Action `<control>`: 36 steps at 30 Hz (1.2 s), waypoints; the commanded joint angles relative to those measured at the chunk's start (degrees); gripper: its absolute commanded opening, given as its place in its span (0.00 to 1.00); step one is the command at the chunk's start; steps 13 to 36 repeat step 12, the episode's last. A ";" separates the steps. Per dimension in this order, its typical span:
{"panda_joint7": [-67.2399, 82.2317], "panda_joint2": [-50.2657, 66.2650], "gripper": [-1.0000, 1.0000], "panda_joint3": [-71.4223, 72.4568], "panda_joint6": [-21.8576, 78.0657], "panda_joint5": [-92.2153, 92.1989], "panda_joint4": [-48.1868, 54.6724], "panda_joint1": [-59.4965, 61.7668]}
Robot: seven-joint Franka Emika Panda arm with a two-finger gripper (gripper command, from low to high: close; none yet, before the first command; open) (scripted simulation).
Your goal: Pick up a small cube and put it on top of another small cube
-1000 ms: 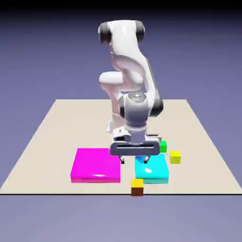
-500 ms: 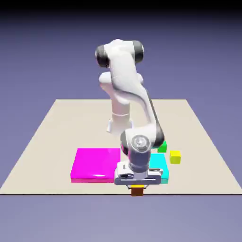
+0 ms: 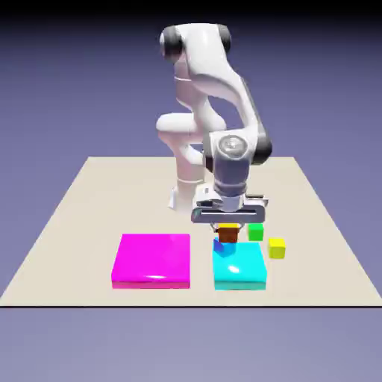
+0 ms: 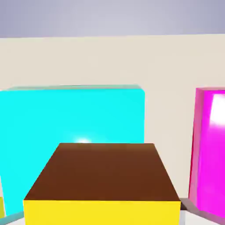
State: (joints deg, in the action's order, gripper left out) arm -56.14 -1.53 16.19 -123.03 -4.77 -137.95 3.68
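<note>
The small orange cube point(image 3: 228, 236), brownish on its shaded side and yellow on its lit top, has left its place at the table's front edge. It now sits between the fingertips of the gripper point(image 3: 227, 227), off the table and carried back toward the robot. The jaws, wide apart a second ago, have closed in to the cube's width and have hold of it; in the hand view it looms large between them and looks squarely seated. So the pick appears done, and what is left is the placing.

Below the gripper, a patch of the small blue cube point(image 3: 220, 243) shows beneath the held one, largely hidden. Whether the two are lined up, or how much gap remains, I cannot tell. The next move likely calls for centring over the blue cube, a gentle lowering and then release; coming down off-centre could tip the stack or nudge the lower cube.

Below the gripper and toward the camera lies the large flat cyan slab point(image 3: 239, 265). Just beside the gripper, on the exterior view's right, is the small green cube point(image 3: 256, 233), with the lemon-yellow cube point(image 3: 277, 248) farther out. The magenta slab point(image 3: 152, 257) lies off to the exterior view's left, on the same table point(image 3: 71, 257).
</note>
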 commanded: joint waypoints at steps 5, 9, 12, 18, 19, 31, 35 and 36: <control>-0.72 -1.05 0.00 0.34 -4.19 -0.74 -5.14 -0.32; -1.39 2.96 1.00 0.40 -10.72 0.07 -7.75 -0.62; -0.87 -0.10 1.00 0.36 -5.74 -0.55 -5.76 -0.39; -0.87 -0.10 1.00 0.36 -5.74 -0.55 -5.76 -0.39; -0.87 -0.10 1.00 0.36 -5.74 -0.55 -5.76 -0.39; -0.87 -0.10 1.00 0.36 -5.74 -0.55 -5.76 -0.39; -0.87 -0.10 1.00 0.36 -5.74 -0.55 -5.76 -0.39; -0.87 -0.10 1.00 0.36 -5.74 -0.55 -5.76 -0.39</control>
